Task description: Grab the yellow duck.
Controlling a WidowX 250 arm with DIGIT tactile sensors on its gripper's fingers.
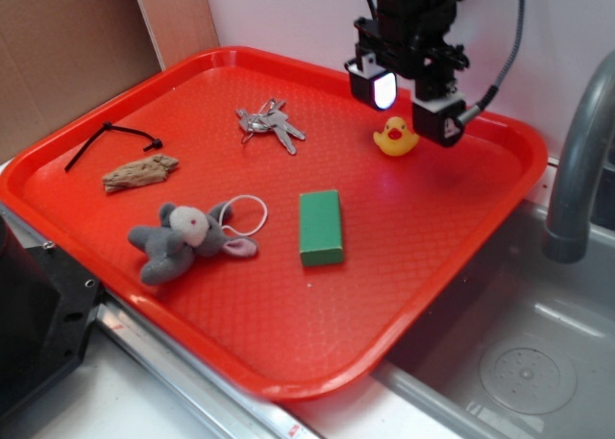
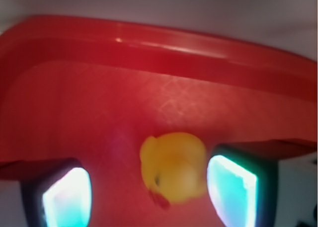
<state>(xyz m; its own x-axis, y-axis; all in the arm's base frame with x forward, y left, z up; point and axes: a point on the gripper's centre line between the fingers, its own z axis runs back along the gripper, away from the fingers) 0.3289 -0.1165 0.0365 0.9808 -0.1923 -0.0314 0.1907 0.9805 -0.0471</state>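
- Nearest my exterior camera I see the front rim of the red tray (image 1: 288,386), hanging partly over a grey sink (image 1: 524,362) with a grey faucet (image 1: 577,160) at right.
- On the tray, a grey plush mouse (image 1: 178,239) lies at front left, with a white loop of string (image 1: 245,213) just beside it.
- A green block (image 1: 320,228) lies near the tray's middle.
- Further back I see a bunch of keys (image 1: 269,124), a scrap of brown wood (image 1: 139,173) and a black cord (image 1: 106,139).
- The yellow duck (image 1: 396,137) sits upright near the tray's far right side.
- The gripper (image 1: 411,101) hangs just above the duck, fingers (image 1: 380,88) spread wide, one to each side of it, holding nothing.
- From the wrist camera, the duck (image 2: 174,167) sits between the two fingers (image 2: 233,185), closer to the right-hand one in this view.
- I cannot tell whether that finger touches it; the view is blurred.
- The tray's far rim (image 2: 164,43) runs across the top.
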